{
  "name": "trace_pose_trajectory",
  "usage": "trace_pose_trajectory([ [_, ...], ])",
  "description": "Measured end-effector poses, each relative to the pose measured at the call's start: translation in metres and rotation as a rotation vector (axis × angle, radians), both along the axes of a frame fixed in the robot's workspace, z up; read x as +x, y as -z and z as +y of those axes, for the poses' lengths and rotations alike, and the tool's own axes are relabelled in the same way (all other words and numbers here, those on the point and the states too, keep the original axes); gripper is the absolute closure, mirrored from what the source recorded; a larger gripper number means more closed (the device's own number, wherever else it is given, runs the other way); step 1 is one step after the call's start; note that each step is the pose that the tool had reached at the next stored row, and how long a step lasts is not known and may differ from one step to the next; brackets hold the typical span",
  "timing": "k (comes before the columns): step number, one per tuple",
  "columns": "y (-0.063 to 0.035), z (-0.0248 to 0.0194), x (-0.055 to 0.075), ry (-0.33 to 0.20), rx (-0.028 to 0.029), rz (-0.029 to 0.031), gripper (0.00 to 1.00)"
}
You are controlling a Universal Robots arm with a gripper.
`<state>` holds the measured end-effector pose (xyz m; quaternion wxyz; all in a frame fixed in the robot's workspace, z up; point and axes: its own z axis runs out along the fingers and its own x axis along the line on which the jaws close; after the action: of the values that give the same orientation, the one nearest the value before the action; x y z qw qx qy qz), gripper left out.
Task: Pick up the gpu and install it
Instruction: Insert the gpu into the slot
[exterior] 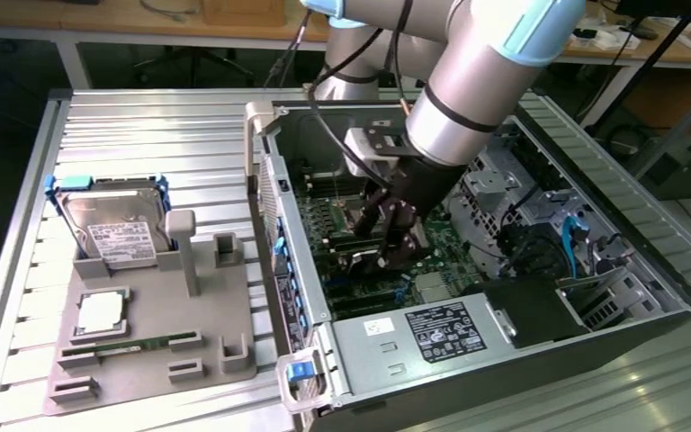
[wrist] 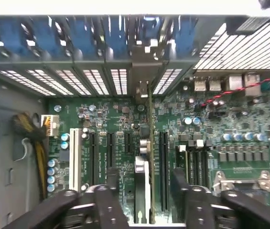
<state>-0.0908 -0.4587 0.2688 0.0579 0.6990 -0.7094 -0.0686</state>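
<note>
The gpu [wrist: 148,157] stands on edge in a motherboard [wrist: 230,138] slot inside the open computer case [exterior: 358,346], its bracket toward the rear slot openings. If it is not fully seated, it could tilt or lift out of the slot. The gripper [wrist: 144,195] sits just above it, jaws spread to either side of the card's top edge, apparently not pinching it.
</note>
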Motion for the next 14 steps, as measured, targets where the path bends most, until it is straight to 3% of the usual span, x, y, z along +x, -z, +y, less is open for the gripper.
trace_pose_trajectory([
  [3,-0.0174,0.0000,0.000,0.000,0.0000,0.0000,0.29],
  [4,-0.0220,0.0002,0.000,-0.001,-0.0005,0.0000,0.29],
  [5,-0.0243,0.0006,0.000,0.000,-0.0070,-0.0002,0.29],
  [14,-0.0244,0.0005,0.000,0.000,-0.0074,-0.0001,0.29],
])
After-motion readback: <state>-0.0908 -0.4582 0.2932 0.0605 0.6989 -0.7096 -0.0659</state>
